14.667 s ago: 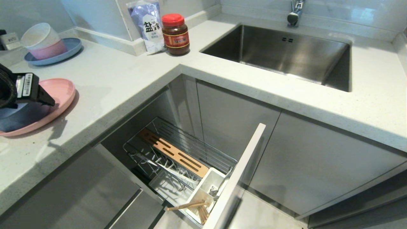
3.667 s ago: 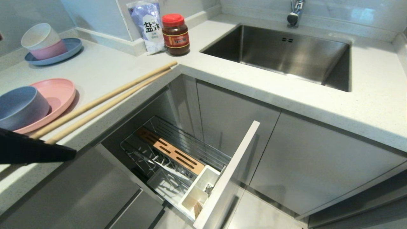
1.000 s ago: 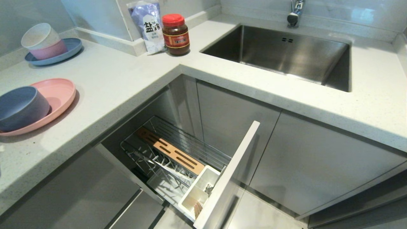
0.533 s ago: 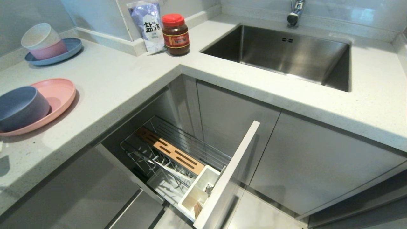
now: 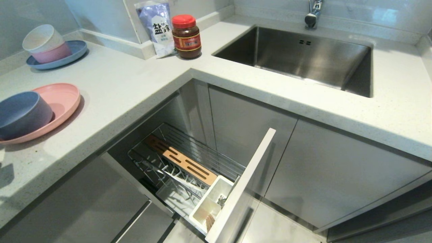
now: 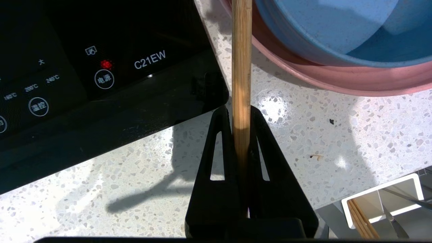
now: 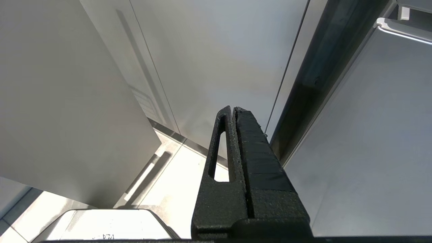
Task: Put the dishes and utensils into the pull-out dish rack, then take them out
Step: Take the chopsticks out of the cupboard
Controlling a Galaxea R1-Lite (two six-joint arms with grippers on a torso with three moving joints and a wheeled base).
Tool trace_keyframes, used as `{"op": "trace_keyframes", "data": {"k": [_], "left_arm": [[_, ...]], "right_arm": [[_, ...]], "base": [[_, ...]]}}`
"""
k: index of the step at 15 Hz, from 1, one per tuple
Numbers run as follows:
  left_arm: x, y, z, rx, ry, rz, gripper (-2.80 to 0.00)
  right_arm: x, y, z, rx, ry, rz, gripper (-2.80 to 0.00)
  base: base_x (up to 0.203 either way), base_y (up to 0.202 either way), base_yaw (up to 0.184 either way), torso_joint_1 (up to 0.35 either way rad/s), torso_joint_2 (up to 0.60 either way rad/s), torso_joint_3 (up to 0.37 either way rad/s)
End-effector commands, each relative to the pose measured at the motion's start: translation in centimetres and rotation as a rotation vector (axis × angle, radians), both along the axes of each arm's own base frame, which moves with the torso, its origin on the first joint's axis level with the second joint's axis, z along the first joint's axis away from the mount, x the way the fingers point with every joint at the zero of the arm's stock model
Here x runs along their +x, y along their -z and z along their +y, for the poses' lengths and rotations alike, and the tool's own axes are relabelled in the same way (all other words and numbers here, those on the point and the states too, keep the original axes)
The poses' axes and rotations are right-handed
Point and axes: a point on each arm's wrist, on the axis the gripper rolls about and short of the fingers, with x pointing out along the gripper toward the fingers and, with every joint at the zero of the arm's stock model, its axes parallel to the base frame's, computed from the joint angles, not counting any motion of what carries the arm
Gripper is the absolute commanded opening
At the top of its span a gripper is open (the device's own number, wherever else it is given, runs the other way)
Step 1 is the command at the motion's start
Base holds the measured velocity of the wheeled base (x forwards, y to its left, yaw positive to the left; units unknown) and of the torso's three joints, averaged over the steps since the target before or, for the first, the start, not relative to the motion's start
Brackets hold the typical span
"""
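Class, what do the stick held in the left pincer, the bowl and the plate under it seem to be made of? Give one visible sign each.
Stick in the left pincer: likely bamboo or wood, unvarnished; fine lengthwise grain.
Bowl: probably matte plastic or fibre composite; dull blue-grey, faintly speckled, no gloss.
Plate: apparently the same matte material in pink; ceramic cannot be excluded.

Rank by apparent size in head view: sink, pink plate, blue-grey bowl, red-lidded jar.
1. sink
2. pink plate
3. blue-grey bowl; cropped at the frame edge and nearer the camera, so its rank is unsure
4. red-lidded jar
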Motion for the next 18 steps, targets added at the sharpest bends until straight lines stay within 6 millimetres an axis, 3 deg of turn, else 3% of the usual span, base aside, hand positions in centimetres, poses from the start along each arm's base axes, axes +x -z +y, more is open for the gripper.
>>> {"op": "trace_keyframes", "data": {"k": [1, 16, 17, 18], "left_arm": [[0.1, 0.1, 0.0, -0.014, 0.011, 0.000, -2.80], [1.2, 0.4, 0.6, -0.020, 0.035, -0.034, -2.80], [1.2, 0.4, 0.6, -0.019, 0.035, -0.034, 0.00], [1.2, 0.4, 0.6, -0.020, 0.035, -0.033, 0.00]], "right_arm": [[0.0, 0.0, 0.0, 0.000, 0.000, -0.004, -2.80], [0.0, 0.1, 0.0, 0.000, 0.000, -0.003, -2.80], [0.0, 0.0, 0.0, 0.000, -0.001, -0.002, -2.80], [0.0, 0.0, 0.0, 0.000, -0.001, -0.004, -2.80]], "base": [[0.000, 0.000, 0.000, 0.000, 0.00, 0.000], [0.000, 0.000, 0.000, 0.000, 0.00, 0.000], [0.000, 0.000, 0.000, 0.000, 0.00, 0.000], [0.000, 0.000, 0.000, 0.000, 0.00, 0.000]]}}
